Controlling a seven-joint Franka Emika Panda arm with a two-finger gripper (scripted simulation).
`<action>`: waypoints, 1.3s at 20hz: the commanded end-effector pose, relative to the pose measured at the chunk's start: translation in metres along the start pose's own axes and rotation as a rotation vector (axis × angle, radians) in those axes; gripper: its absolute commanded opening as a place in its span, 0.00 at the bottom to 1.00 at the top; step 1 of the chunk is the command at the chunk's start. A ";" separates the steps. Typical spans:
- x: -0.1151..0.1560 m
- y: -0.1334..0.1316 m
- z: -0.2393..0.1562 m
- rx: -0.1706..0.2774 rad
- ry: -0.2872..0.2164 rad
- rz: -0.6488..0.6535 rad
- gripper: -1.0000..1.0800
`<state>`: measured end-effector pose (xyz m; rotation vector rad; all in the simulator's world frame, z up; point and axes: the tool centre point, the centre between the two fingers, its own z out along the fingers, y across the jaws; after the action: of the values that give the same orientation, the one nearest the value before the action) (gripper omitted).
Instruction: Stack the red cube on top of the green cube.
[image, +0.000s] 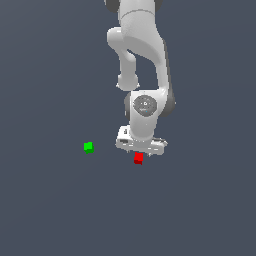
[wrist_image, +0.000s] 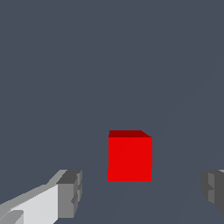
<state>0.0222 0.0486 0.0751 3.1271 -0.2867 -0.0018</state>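
Note:
The red cube (image: 138, 158) rests on the dark grey floor just under the white gripper (image: 140, 153). Seen from the wrist, the red cube (wrist_image: 130, 157) lies between the two grey fingertips (wrist_image: 70, 194), with a clear gap on each side, so the gripper (wrist_image: 141, 192) is open and touches nothing. The green cube (image: 88, 147) sits alone on the floor toward the exterior view's left, well apart from the gripper and the red cube. It does not show in the wrist view.
The white arm (image: 145, 60) rises above the gripper toward the frame's upper edge. All around lies a plain dark grey floor (image: 200, 200).

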 end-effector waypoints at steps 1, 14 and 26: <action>0.002 -0.003 0.005 0.001 0.001 0.018 0.96; 0.003 -0.004 0.009 0.001 0.001 0.020 0.96; 0.002 -0.003 0.054 0.002 0.001 0.019 0.96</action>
<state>0.0243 0.0512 0.0241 3.1253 -0.3168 -0.0025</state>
